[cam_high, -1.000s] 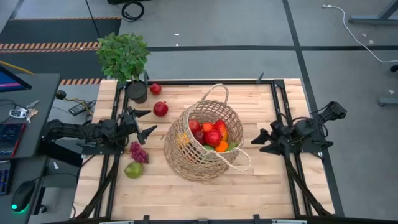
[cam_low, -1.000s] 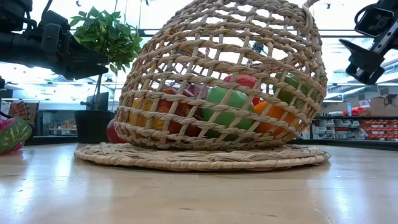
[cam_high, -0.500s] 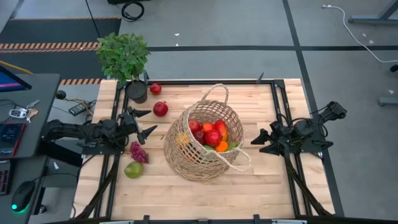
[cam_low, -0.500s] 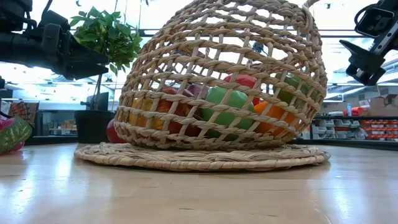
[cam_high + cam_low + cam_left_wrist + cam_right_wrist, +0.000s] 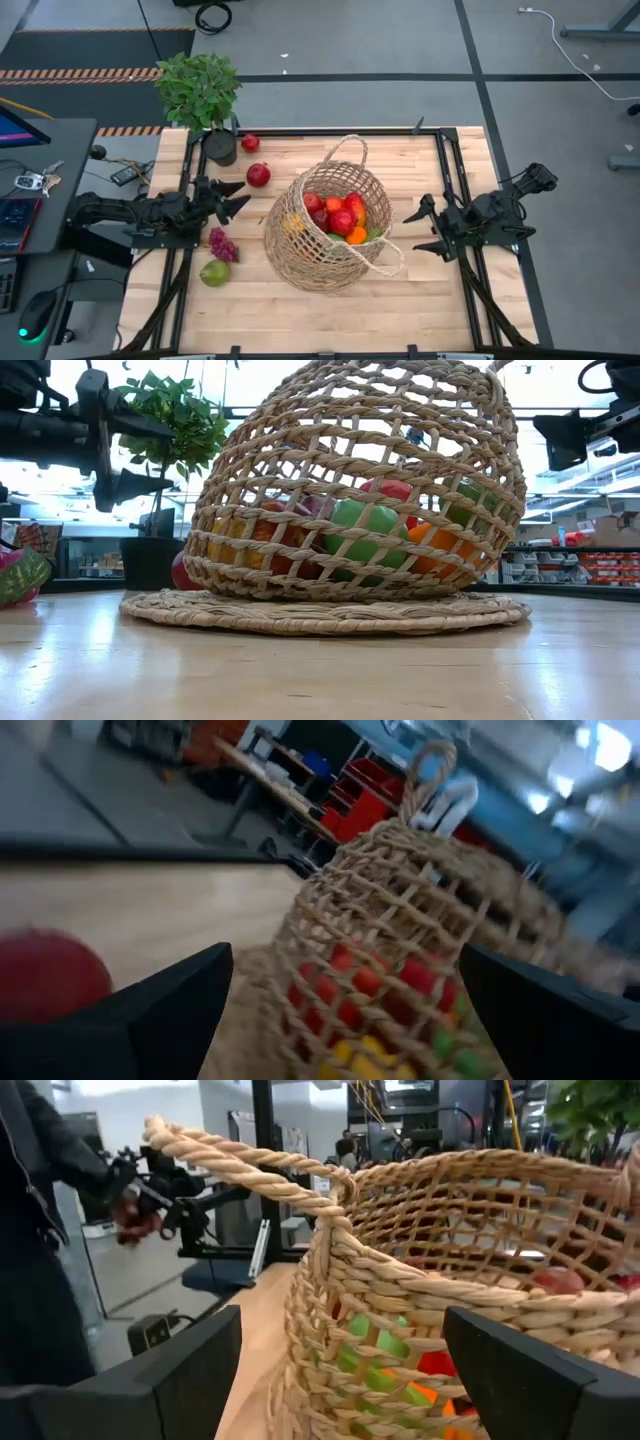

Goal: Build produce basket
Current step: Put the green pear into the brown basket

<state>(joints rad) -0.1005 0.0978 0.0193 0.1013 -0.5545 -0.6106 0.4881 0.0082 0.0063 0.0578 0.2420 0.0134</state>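
The tan wicker basket (image 5: 325,238) stands on its base, leaning a little, at the table's middle, its mouth turned up and toward the right edge. Red, orange and green produce (image 5: 342,218) sits inside. One loop handle (image 5: 385,262) juts out above the wood. Left of the basket, two red fruits (image 5: 258,175), a purple grape bunch (image 5: 222,244) and a green pear (image 5: 214,272) rest on the table. My left gripper (image 5: 230,197) hovers open and level left of the basket. My right gripper (image 5: 424,227) hovers open and level to its right. Both point at the basket (image 5: 400,950) (image 5: 450,1280).
A leafy plant (image 5: 198,88) in a black pot (image 5: 220,148) stands at the far left corner. Black frame rails (image 5: 455,180) run along the table's sides. Bare wood shows along the near edge (image 5: 330,320).
Both grippers have rolled about their pointing lines without shifting place. Seen from above, the left fingers now stand closer together and the right fingers farther apart. In the low view the left fingers now stand one above the other. The basket and produce have kept still.
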